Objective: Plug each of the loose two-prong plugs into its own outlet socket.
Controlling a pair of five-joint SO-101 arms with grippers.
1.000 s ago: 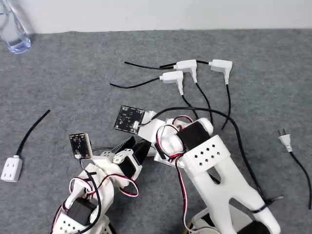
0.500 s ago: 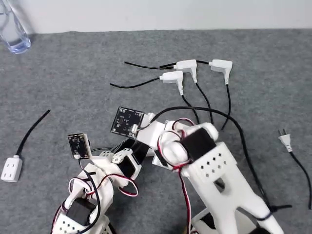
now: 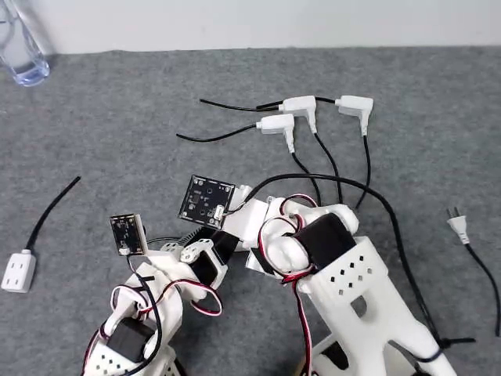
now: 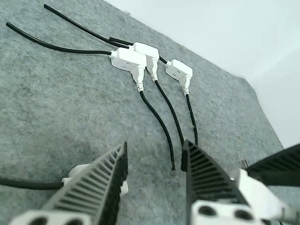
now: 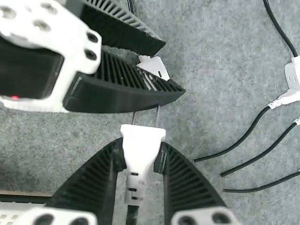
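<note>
One grey table [image 3: 117, 102] is seen under everything. Two arms are set side by side at its near edge: the bulkier right arm [image 3: 352, 290] is bent toward the middle, and the left arm [image 3: 149, 313] is folded just beside it. A clear bottle [image 3: 19, 47] is stood at the far left corner. The left tool [image 4: 154, 147] is seen released, its black ribbed fingers [image 4: 101, 187] spread apart low over the table. A white block [image 4: 75, 172] with a black cord is lodged by one finger, partly hidden, and whether it is touched cannot be told. The right tool [image 5: 139, 146] is clenched on a white plug [image 5: 140, 159], which is gripped by its body. Both prongs are pointed at the left tool's nearer finger and appear to be touching it. Three joined pairs [image 3: 300, 103] of socket and plug are laid close together near the far edge, with their cords trailed toward the arms. A loose socket [image 3: 17, 272] is laid with its cord at the left edge, well apart from a loose plug [image 3: 458, 223] at the right edge.
</note>
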